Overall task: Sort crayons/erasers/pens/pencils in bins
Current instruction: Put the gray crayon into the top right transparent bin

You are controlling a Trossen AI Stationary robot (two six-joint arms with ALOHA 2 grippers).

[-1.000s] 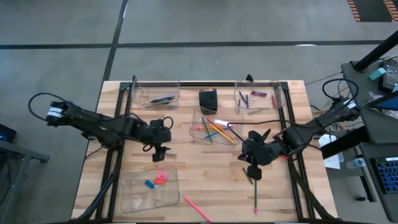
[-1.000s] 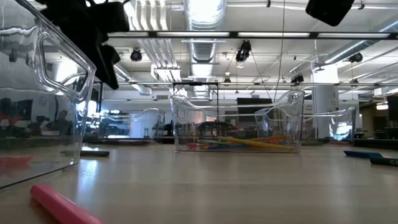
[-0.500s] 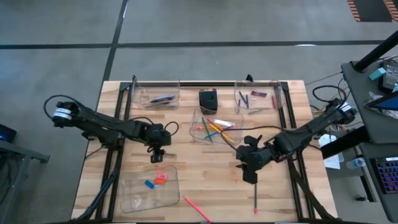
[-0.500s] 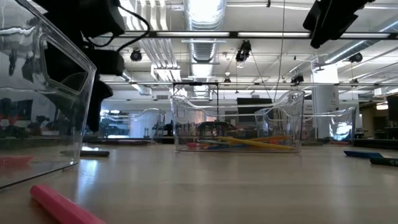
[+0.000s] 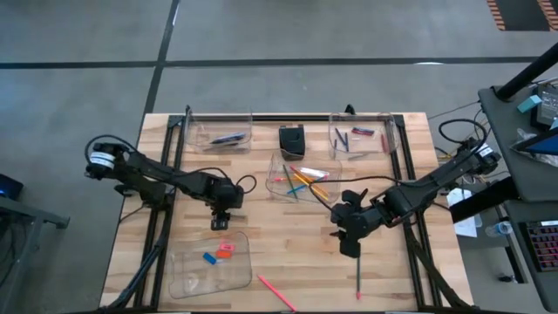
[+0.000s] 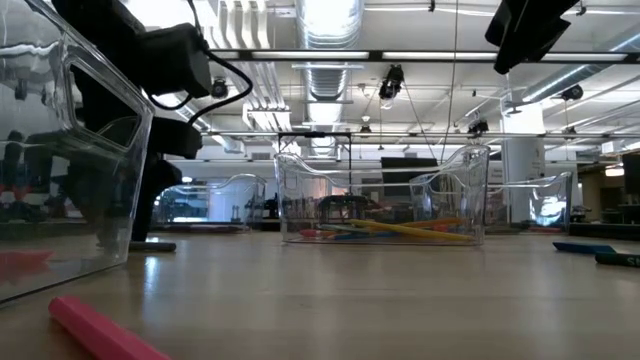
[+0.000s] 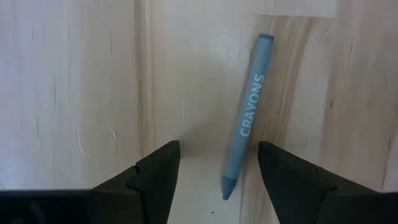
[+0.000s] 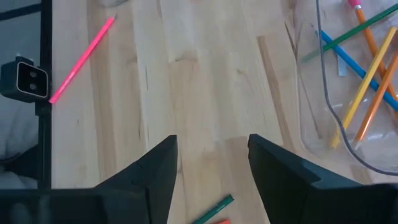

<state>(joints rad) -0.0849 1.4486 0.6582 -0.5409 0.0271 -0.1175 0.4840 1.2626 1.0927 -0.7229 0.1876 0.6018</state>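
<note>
The pale wooden surface (image 5: 288, 253) sits on a grey concrete floor, and from its level the open hall behind shows ceiling ducts and lamps. Nearest the front edge lie a pink pencil (image 5: 275, 292) and a green pencil (image 5: 357, 277), with a clear bin (image 5: 179, 277) holding a blue eraser (image 5: 209, 258) and red erasers (image 5: 225, 250). Just beyond that bin the left gripper (image 5: 220, 223) hangs low over the wood, its fingers (image 7: 149, 177) spread on either side of a grey-blue crayon (image 7: 247, 115) lying flat, without touching it. To the right, the right gripper (image 5: 349, 248) hovers near the top end of the green pencil, fingers (image 8: 155, 168) parted and holding nothing. Farther back, a middle bin (image 5: 277, 190) holds orange, yellow, blue and green pencils (image 5: 305, 181). Along the far edge stand a bin with a dark pen (image 5: 227, 138), a small black box (image 5: 291, 140), and a bin with short crayons (image 5: 342, 139).
</note>
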